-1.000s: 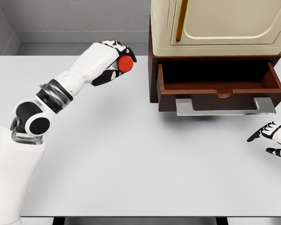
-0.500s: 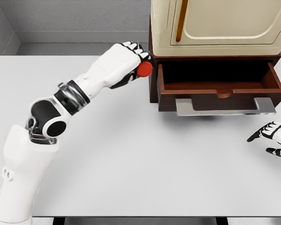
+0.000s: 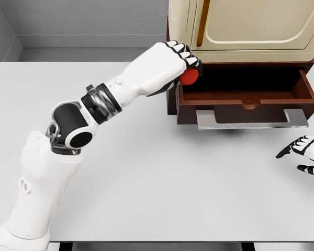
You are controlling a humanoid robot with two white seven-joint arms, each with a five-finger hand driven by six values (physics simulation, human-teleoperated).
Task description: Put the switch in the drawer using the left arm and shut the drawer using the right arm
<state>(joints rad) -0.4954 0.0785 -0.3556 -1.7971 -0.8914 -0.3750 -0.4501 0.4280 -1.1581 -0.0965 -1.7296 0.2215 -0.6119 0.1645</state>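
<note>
A white arm enters at the lower left corner of the frame, rises through a black-and-white elbow joint left of centre, and stretches diagonally up and to the right across the pale grey tabletop. At its end, just above the middle of the frame, the left hand has its black-tipped fingers curled tightly around the switch, a small red rounded object that shows below the knuckles. Hand and switch sit at the upper left corner of the open drawer, the switch right over the drawer's left wall and near edge; whether it touches the wood cannot be told.

The drawer is dark reddish-brown, pulled out toward the viewer from a cabinet body of the same wood in the upper right of the frame. Its inside is dark and in shadow. A flat grey metal handle runs along its front, hanging just below the front panel. On top of the brown cabinet stands a cream-coloured unit with a panelled door and a slim brown vertical handle.

At the right edge, lower than the drawer and well apart from it, the right hand shows above the tabletop, its black-and-white fingers loosely spread and holding nothing.
</note>
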